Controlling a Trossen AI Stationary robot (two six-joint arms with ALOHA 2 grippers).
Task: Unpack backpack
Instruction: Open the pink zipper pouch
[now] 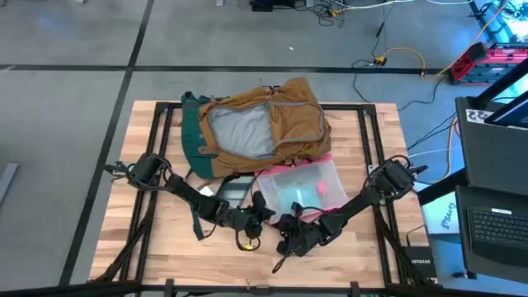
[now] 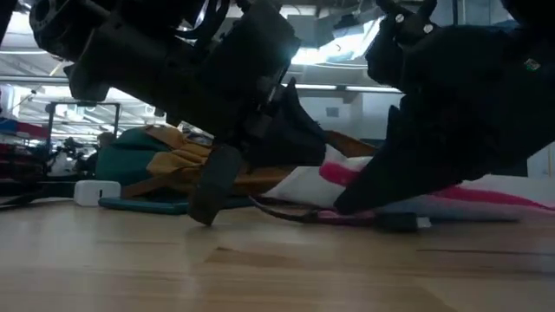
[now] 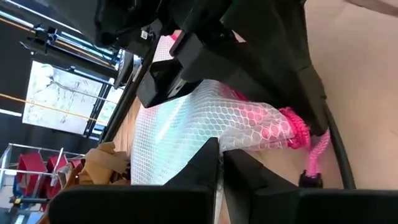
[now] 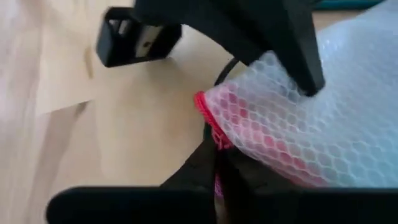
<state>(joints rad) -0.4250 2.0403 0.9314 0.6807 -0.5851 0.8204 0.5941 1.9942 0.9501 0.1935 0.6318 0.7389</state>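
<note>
The backpack (image 1: 285, 124) is soft matt cloth, tan-brown outside with a dull grey woven lining (image 1: 241, 132) and darker teal-green fabric along its side. The pouch (image 1: 301, 187) is clear, slightly glossy plastic with a honeycomb mesh texture, edged in pink stitched fabric, with a pink cord (image 3: 314, 158) at its corner. The tabletop (image 1: 148, 247) is pale wood, smooth, with visible grain and a light sheen. Both arms and each gripper look like matt black plastic
</note>
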